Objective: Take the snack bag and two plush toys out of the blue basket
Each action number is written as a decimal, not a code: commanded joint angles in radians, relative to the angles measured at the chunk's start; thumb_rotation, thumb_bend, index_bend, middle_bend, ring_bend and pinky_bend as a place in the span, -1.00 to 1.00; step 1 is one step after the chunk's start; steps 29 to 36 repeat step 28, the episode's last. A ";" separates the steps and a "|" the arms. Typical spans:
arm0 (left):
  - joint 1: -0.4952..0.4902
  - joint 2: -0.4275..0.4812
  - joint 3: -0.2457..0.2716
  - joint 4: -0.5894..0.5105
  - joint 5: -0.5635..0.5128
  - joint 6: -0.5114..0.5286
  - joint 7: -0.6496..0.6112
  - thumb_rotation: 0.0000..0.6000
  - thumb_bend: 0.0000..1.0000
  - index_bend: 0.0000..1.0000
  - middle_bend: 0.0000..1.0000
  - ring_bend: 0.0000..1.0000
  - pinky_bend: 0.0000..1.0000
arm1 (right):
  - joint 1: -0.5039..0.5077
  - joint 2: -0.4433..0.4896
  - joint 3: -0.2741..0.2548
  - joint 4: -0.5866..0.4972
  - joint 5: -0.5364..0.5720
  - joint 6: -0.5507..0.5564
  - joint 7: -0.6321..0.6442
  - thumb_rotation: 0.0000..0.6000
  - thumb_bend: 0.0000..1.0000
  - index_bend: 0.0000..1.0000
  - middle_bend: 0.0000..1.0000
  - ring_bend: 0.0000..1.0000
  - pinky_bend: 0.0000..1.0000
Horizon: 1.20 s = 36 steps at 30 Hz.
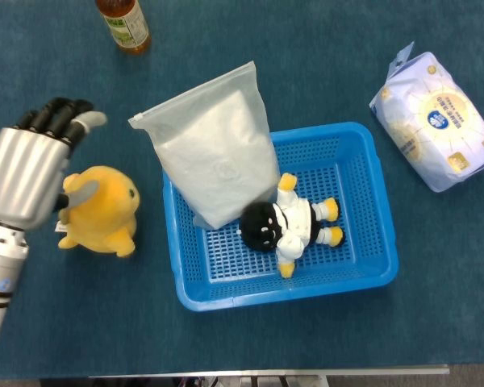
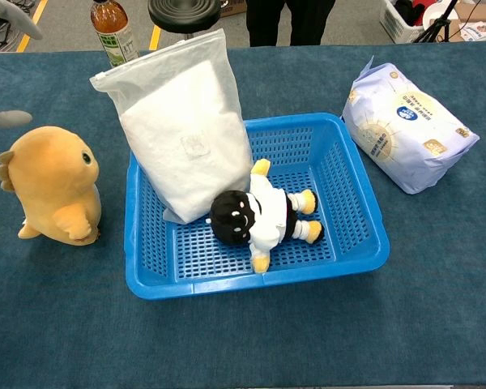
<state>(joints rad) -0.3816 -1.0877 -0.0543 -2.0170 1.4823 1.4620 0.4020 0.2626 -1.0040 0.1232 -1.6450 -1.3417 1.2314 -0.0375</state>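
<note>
The left robot hand point(image 1: 28, 173) hovers over the table point(image 1: 81, 322) at the far left of the head view, fingers spread and holding nothing, with the yellow plush toy point(image 1: 103, 211) standing upright on the cloth just beside it, toward about 4 o'clock from the palm, and clear of the blue basket point(image 1: 371, 274). The right robot hand shows in neither view. Two of the task's things remain in the basket. The white snack bag point(image 1: 218, 145) leans with its foot on the basket floor in the corner nearest the left hand and its sealed top sticking out past the rim toward 11 o'clock, so its long axis runs from about 5 to 11 o'clock. The black-haired doll point(image 1: 286, 226) lies flat on the basket floor, head toward 9 o'clock and feet toward 3 o'clock, its head touching or just beside the foot of the bag. From the left robot hand both lie toward 3 o'clock, the bag nearer. That hand looks best placed for the next reach, and the bag's raised top offers the easier hold. Outside the basket, a pale blue wrapped pack point(image 1: 436, 121) lies at 2 o'clock and a bottle point(image 1: 125, 24) stands at the far edge.
</note>
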 commanded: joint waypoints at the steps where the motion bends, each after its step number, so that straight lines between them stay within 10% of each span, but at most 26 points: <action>1: 0.058 -0.086 -0.038 0.145 0.064 0.109 -0.108 1.00 -0.98 -0.21 -0.26 -0.39 -0.12 | -0.010 0.053 -0.019 -0.081 -0.001 -0.008 -0.047 1.00 -1.00 -0.96 -0.70 -0.69 0.04; 16: 0.133 -0.054 -0.007 0.195 -0.029 0.071 -0.057 1.00 -0.98 -0.22 -0.18 -0.37 -0.08 | -0.092 0.194 -0.096 -0.355 0.038 0.042 -0.236 1.00 -1.00 -0.96 -0.67 -0.69 0.04; 36: 0.160 -0.038 -0.006 0.198 -0.044 0.057 -0.060 1.00 -0.98 -0.21 -0.18 -0.37 -0.08 | -0.082 0.202 -0.094 -0.371 0.100 0.011 -0.255 1.00 -1.00 -0.96 -0.66 -0.69 0.04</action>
